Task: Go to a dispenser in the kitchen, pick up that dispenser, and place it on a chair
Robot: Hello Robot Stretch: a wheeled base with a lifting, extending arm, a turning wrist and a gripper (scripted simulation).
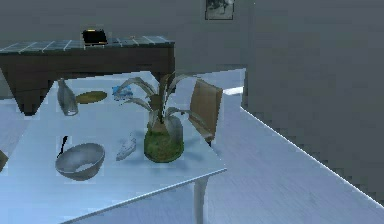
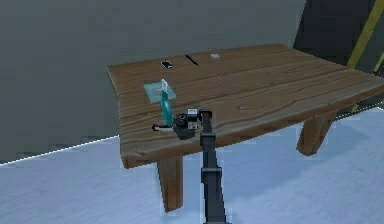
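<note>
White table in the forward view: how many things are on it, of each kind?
Bowl: 1
Dark utensil in the bowl: 1
Plant in vase: 1
Grey jug: 1
Tan plate: 1
Small unclear bits, one pale, one bluish: 2
Total: 7

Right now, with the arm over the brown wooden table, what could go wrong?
The gripper sits close by the teal bottle; a nudge might tip it. The bottle stands near the brown wooden table's end, so it could fall off. The tan chair tucked at the white table may be awkward.
</note>
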